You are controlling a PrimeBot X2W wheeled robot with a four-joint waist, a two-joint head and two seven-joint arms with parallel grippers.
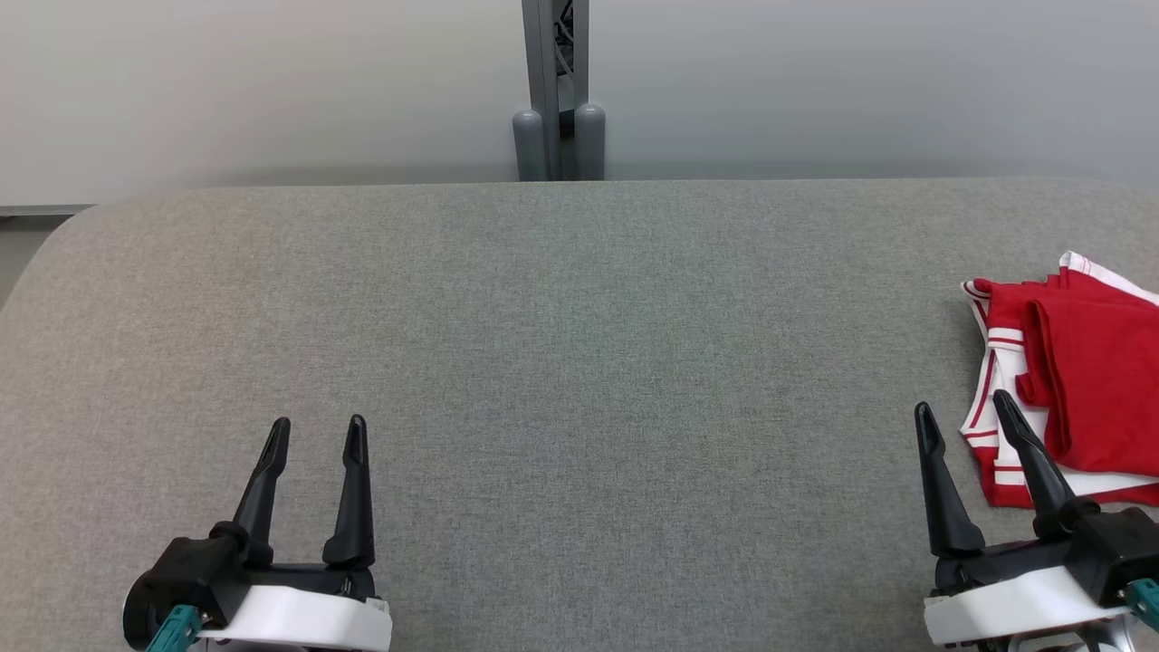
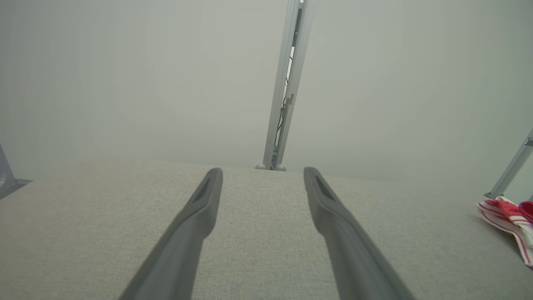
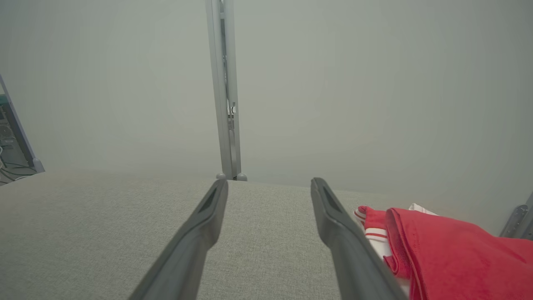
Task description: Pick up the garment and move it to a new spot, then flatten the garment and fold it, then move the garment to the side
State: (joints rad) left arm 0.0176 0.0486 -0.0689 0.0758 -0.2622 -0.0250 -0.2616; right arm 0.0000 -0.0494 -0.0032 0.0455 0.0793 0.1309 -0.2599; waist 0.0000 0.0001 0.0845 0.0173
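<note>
Garment (image 1: 1077, 380) on table (image 1: 543, 317) just beside right gripper (image 1: 962, 401); left gripper (image 1: 320, 421) well apart; both wide open, empty. Risk: pinching one layer only, then slipping out.

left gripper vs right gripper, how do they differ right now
1. The left gripper is over grey table, well away from the red and white garment. The right gripper is right beside it, its outer finger crossing the cloth's edge in the head view.
2. In the head view the left gripper's fingers lean right, the right gripper's lean left.
Shared: both open, holding nothing, with dark fingers.
</note>
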